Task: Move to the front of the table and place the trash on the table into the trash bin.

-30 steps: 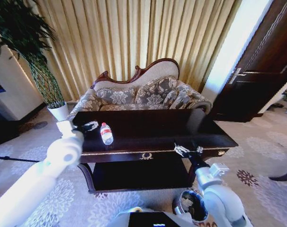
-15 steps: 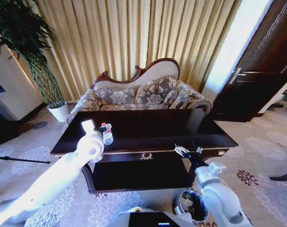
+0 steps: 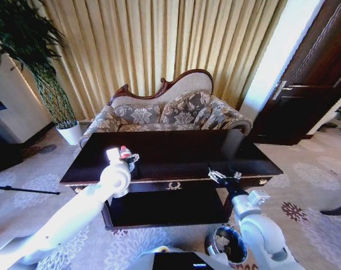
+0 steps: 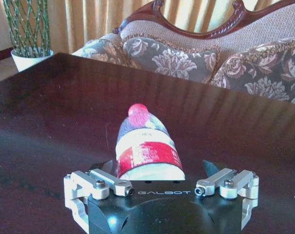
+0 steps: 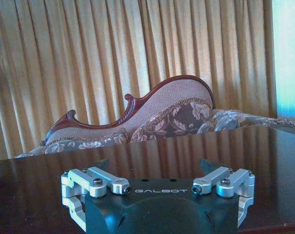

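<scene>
Left end effector [image 4: 157, 168] of ours sits with fingers apart around the bottle [image 4: 146, 151] lying near the counter's [image 3: 182, 152] left front corner; our right end effector [image 3: 225, 176], fingers apart, hovers at the front edge.

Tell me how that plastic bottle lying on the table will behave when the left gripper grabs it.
The bottle lies on its side on the glossy table, so it may roll or slide. It looks like thin plastic, so probably light and squashable. The open left gripper straddles its base.
</scene>
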`<state>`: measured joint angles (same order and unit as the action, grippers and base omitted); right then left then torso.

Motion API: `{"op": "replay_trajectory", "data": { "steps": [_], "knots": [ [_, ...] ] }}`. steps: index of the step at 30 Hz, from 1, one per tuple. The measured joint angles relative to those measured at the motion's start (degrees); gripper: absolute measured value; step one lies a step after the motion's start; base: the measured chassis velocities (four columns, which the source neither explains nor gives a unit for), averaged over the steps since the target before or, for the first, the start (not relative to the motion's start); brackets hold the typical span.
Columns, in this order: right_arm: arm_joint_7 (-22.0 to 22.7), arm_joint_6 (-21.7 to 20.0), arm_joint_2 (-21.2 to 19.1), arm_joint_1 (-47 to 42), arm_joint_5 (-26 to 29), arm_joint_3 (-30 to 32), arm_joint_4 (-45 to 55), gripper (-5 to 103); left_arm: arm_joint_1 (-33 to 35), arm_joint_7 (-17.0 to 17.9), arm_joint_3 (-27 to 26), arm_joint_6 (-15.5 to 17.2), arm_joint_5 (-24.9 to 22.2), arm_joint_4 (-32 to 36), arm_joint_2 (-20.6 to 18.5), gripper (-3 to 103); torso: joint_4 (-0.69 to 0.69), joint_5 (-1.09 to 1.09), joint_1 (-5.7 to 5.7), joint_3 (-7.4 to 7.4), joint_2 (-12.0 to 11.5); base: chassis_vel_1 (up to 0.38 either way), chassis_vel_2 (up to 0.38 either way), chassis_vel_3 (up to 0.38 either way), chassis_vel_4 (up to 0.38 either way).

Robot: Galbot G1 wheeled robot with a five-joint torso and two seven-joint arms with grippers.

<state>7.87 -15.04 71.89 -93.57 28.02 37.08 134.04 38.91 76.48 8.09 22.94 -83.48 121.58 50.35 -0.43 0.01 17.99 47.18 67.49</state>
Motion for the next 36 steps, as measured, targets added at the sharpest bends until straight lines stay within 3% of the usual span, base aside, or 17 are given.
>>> {"op": "replay_trajectory", "data": {
  "steps": [9, 17, 20, 22, 25, 26, 27, 31, 35, 36],
  "knots": [
    [0.0, 0.1, 0.0, -0.1, 0.6, 0.6, -0.2, 100, 1.6, 0.8, 0.5, 0.3, -0.9, 0.0, 0.6, 103, 0.0, -0.01, 0.0, -0.01, 0.0, 0.0, 0.0, 0.0, 0.0],
    [0.0, 0.1, 0.2, 0.0, 0.5, 0.1, -1.1, 100, 2.5, -0.1, -0.5, 0.4, -0.3, 0.6, 0.0, 80, 0.0, -0.02, -0.01, 0.0, 0.0, 0.0, 0.0, 0.0, 0.0],
    [0.0, 0.1, 0.1, 0.0, 0.0, -0.1, -1.7, 100, 3.2, -2.1, -1.3, 0.8, 1.2, 1.2, -0.4, 64, 0.0, -0.02, 0.0, 0.01, 0.0, 0.0, 0.0, 0.0, 0.0],
    [0.0, 0.1, 0.1, 0.0, 0.0, -0.1, -1.8, 100, 3.3, -2.6, -1.5, 0.9, 1.5, 1.3, -0.4, 64, 0.0, -0.02, 0.0, 0.0, 0.0, 0.0, 0.0, 0.0, 0.0],
    [0.0, 0.1, -0.1, 0.0, -0.2, -0.2, -2.0, 100, 4.1, -5.3, -2.3, 1.4, 3.4, 2.1, -0.8, 46, 0.0, -0.01, 0.0, 0.0, 0.0, 0.0, 0.0, 0.0, 0.0],
    [0.0, 0.1, -0.1, 0.0, -0.2, -0.2, -2.0, 100, 4.1, -5.3, -2.3, 1.4, 3.4, 2.1, -0.8, 46, 0.0, -0.01, 0.0, 0.0, 0.0, 0.0, 0.0, 0.0, 0.0],
    [0.0, 0.1, -0.1, 0.0, -0.2, -0.3, -2.1, 100, 4.4, -5.8, -2.6, 1.6, 3.6, 2.7, -1.0, 38, 0.0, -0.01, 0.0, 0.0, 0.0, 0.0, 0.0, 0.0, 0.0],
    [0.0, 0.1, -0.2, 0.0, -0.3, -0.4, -2.1, 100, 5.0, -6.5, -3.3, 1.9, 3.8, 3.2, -1.3, 45, 0.0, -0.01, 0.0, 0.0, 0.0, 0.0, 0.0, 0.0, 0.0],
    [0.0, 0.1, -0.4, -0.2, -0.3, -0.4, -2.0, 100, 6.0, -7.9, -4.9, 2.1, 3.9, 3.9, -1.9, 66, 0.0, -0.01, 0.0, 0.0, 0.0, 0.0, 0.0, 0.0, 0.0],
    [0.0, 0.1, -0.4, -0.3, -0.3, -0.3, -2.0, 100, 6.1, -8.4, -5.3, 2.2, 3.9, 4.1, -2.2, 66, 0.0, -0.01, 0.0, 0.0, 0.0, 0.0, 0.0, 0.0, 0.0]
  ]
}}
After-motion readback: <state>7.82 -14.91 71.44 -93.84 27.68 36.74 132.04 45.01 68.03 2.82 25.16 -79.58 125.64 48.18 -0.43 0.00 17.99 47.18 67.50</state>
